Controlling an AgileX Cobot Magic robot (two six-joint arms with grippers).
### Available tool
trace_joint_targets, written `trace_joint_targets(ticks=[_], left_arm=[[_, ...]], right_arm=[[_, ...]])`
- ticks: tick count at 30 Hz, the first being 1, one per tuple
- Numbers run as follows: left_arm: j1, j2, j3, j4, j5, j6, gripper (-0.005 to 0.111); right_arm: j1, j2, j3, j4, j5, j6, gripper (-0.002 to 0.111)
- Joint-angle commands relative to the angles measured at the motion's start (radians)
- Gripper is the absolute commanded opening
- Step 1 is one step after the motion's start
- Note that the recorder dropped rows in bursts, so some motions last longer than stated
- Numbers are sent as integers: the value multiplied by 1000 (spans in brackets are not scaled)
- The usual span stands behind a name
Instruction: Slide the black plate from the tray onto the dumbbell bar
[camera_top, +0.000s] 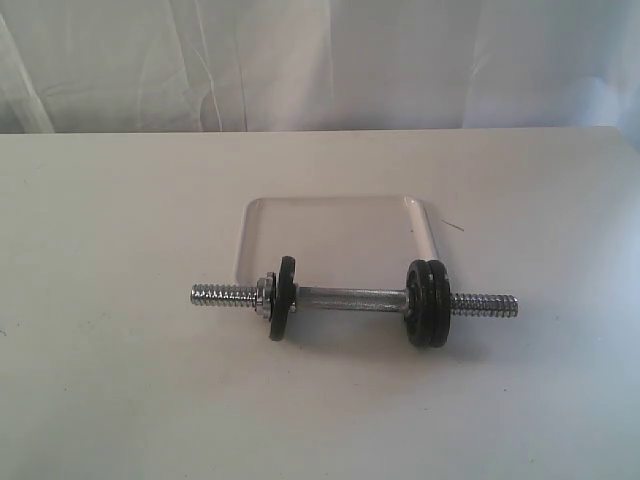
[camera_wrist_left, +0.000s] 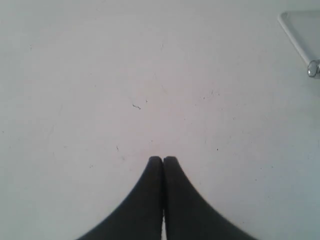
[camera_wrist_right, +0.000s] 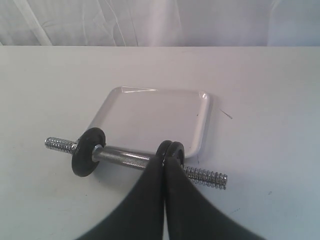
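Note:
The dumbbell bar (camera_top: 350, 298) lies on the table across the near edge of the tray (camera_top: 330, 235). One black plate (camera_top: 284, 297) sits on its left side beside a silver nut (camera_top: 262, 292). Two black plates (camera_top: 430, 304) stand together on its right side. The tray holds nothing. In the right wrist view my right gripper (camera_wrist_right: 164, 159) is shut and empty, its tips just in front of the paired plates (camera_wrist_right: 176, 148); the bar (camera_wrist_right: 122, 157) and tray (camera_wrist_right: 150, 115) show beyond. My left gripper (camera_wrist_left: 163, 159) is shut and empty over bare table. Neither gripper shows in the exterior view.
A tray corner (camera_wrist_left: 295, 35) and the bar's threaded end (camera_wrist_left: 313, 68) sit at the edge of the left wrist view. A white curtain (camera_top: 320, 60) hangs behind the table's far edge. A small dark scratch (camera_top: 455, 226) marks the table right of the tray.

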Motion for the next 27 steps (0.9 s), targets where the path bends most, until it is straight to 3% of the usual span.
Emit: trace_joint_targets(ticks=[1, 7, 27], left_arm=[[3, -5, 30, 3, 9, -2, 0], [3, -5, 82, 10, -4, -2, 0], [-6, -5, 82, 10, -66, -2, 0]], right_arm=[[1, -4, 8, -8, -12, 5, 0], [1, -4, 8, -8, -12, 5, 0], [1, -4, 8, -8, -12, 5, 0]])
